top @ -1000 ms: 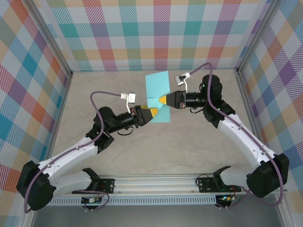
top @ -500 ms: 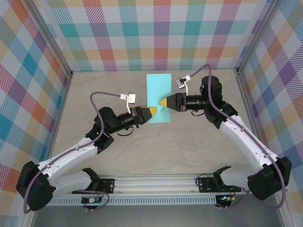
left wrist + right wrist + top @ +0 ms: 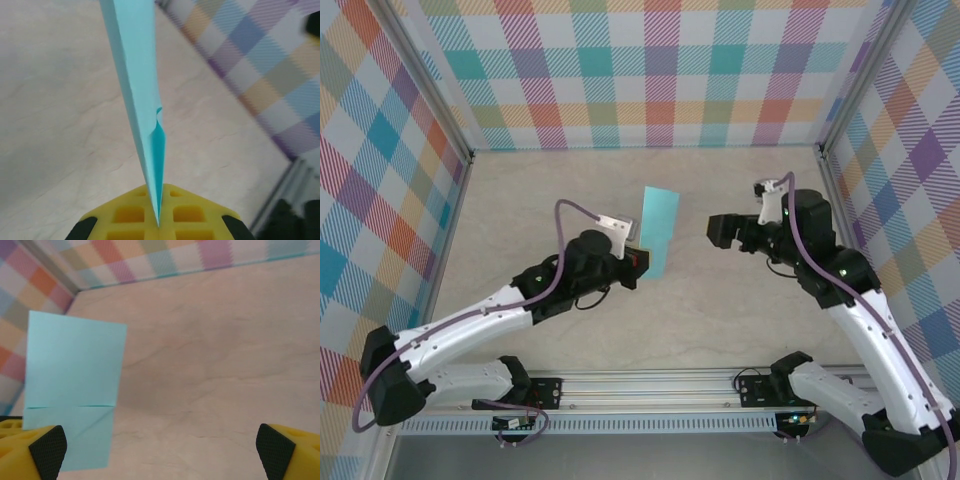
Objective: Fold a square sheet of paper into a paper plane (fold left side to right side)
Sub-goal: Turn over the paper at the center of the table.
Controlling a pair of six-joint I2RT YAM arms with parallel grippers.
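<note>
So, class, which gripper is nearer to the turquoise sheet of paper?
Left. The left gripper is shut on the near edge of the paper; the right gripper hangs open off to its right, not touching.

**Checked booth around a pale bench**

A beige, marble-patterned bench (image 3: pixel 720 310) forms the floor of a small booth. The back, left and right walls (image 3: pixel 650 70) carry a pastel check of teal, orange, purple and yellow. Grey metal posts (image 3: pixel 440 105) mark the back corners. A silver slotted rail (image 3: pixel 660 385) crosses the near edge. The light is soft and even.
</note>
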